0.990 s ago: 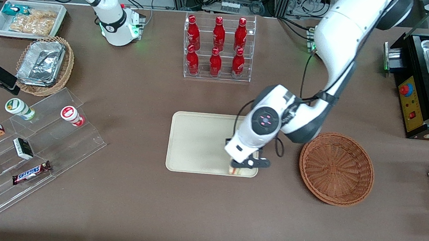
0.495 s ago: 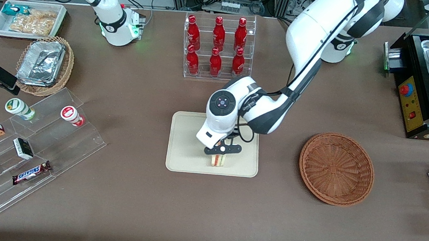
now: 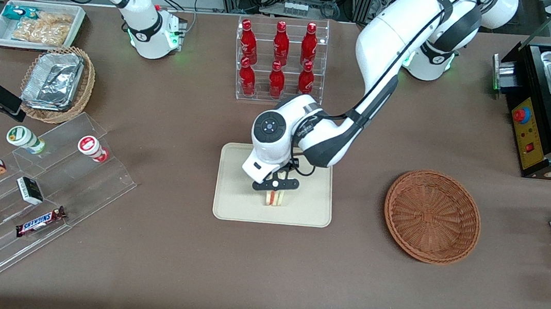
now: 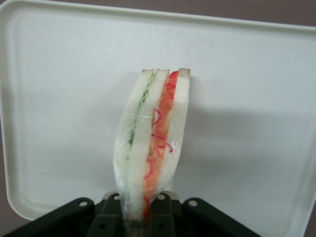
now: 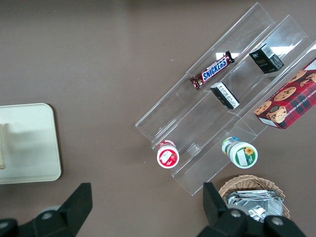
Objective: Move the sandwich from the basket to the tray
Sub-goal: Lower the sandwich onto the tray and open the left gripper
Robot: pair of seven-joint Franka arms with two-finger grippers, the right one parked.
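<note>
Gripper (image 3: 275, 190) is over the tray (image 3: 233, 206), roughly at its middle. Jaws are closed on the sandwich (image 3: 275, 199), pinching it at one end. In the wrist view the sandwich (image 4: 150, 143) stands on edge between the jaws, with green filling in one layer, red in the other, and the tray surface (image 4: 59, 98) beneath it. Cannot tell whether the sandwich's lower edge touches the tray or is just above it.

Basket (image 3: 432, 216) sits on the bench toward the working arm's end, well apart from the tray, with nothing in it.

Bottle rack (image 3: 280, 60) with red bottles stands farther from the front camera than the tray, near mid-bench. The tray sits about mid-bench.
</note>
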